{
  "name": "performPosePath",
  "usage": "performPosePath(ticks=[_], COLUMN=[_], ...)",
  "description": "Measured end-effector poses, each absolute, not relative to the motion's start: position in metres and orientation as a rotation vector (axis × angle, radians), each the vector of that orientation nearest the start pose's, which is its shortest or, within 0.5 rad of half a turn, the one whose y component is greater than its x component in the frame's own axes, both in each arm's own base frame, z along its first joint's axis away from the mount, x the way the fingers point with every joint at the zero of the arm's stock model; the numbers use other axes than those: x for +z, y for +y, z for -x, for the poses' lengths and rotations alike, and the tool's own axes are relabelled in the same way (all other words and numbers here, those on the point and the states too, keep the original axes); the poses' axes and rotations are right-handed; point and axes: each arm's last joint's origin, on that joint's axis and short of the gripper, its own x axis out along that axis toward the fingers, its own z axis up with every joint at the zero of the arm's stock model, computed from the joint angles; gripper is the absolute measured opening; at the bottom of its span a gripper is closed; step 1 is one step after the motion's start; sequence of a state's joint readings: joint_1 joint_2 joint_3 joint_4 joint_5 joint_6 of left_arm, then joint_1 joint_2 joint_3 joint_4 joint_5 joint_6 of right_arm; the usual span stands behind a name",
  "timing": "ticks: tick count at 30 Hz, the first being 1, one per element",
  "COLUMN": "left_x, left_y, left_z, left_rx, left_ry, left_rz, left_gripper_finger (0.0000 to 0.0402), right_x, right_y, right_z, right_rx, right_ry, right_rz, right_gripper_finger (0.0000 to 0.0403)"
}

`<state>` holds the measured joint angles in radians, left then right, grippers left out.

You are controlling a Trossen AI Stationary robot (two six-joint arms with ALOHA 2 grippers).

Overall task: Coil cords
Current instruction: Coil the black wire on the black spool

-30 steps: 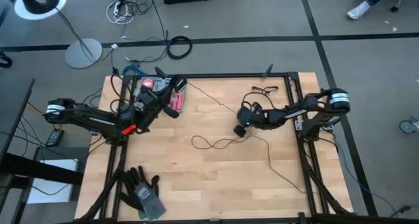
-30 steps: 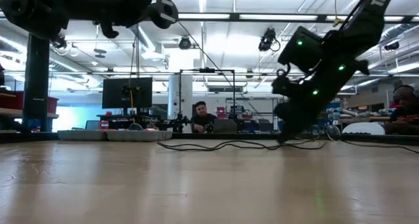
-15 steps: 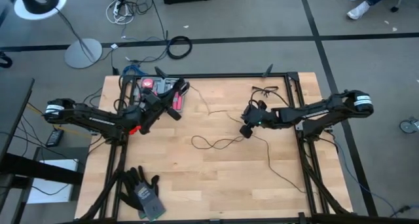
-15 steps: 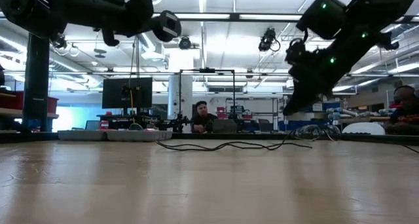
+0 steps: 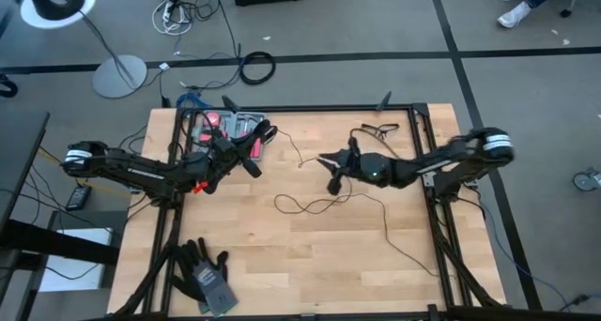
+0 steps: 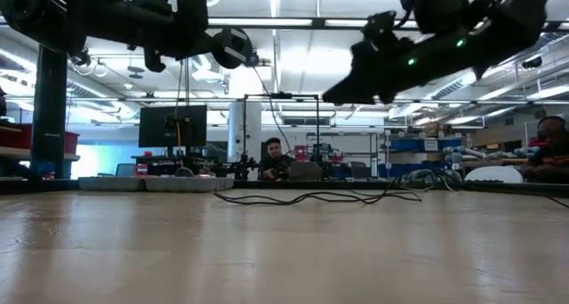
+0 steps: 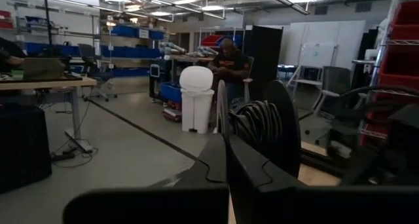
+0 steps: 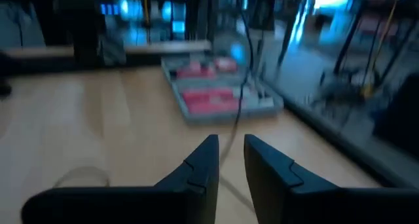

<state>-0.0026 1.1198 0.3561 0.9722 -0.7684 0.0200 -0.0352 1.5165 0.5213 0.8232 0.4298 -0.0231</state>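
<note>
The thin black cord [image 5: 324, 204] lies in slack loops on the wooden table and shows in the low view [image 6: 311, 197]. One stretch [image 5: 289, 145] rises toward my left gripper [image 5: 263, 133]. That gripper is shut on the round black puck [image 7: 262, 126], which has cord wound on it, and is held above the table [image 6: 233, 46]. My right gripper [image 5: 326, 163] hangs level above the table's middle, fingers narrowly apart [image 8: 231, 152]. The cord [image 8: 236, 112] runs between them. My left gripper holds the puck by its near rim [image 7: 229, 142] between its shut fingers. The fingers are level and point toward the table's right. The puck stands on edge beyond the fingertips, clear of the table. My right gripper has the cord between its fingers; I cannot tell whether they touch it.
A tray with red things [image 5: 235, 126] stands at the far left by my left gripper. Black gloves [image 5: 202, 274] lie at the near left corner. A pair of dark glasses [image 5: 376, 129] lies at the far right. A person sits beyond the table [image 6: 271, 157].
My right gripper has risen off the table and gone toward the left edge. It has tipped from pointing down to level. My left gripper has crept toward the right with the puck.
</note>
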Motion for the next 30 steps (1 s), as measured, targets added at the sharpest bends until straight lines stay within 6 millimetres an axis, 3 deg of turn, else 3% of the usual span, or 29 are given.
performPosePath(ticks=[4, 9, 15, 21, 30], left_x=[0.232, 0.232, 0.232, 0.231, 0.231], left_y=[0.017, 0.015, 0.015, 0.015, 0.015], left_z=[-0.211, -0.211, -0.211, -0.211, -0.211], left_rx=[0.75, 0.744, 0.744, 0.744, 0.744], left_ry=[-0.18, -0.175, -0.172, -0.171, -0.168], left_rz=[0.058, 0.057, 0.06, 0.06, 0.059], left_gripper_finger=[0.0, 0.0, 0.0, 0.0, 0.0], right_x=[0.157, 0.151, 0.166, 0.174, 0.184], right_y=[-0.033, -0.045, -0.052, -0.065, -0.068], right_z=[-0.301, -0.329, -0.356, -0.377, -0.386], right_rx=[-0.491, -0.517, -0.509, -0.52, -0.556], right_ry=[0.066, 0.008, -0.017, 0.145, 0.19], right_rz=[0.083, 0.079, 0.14, 0.194, 0.228], right_gripper_finger=[0.0075, 0.0087, 0.0091, 0.0091, 0.0091])
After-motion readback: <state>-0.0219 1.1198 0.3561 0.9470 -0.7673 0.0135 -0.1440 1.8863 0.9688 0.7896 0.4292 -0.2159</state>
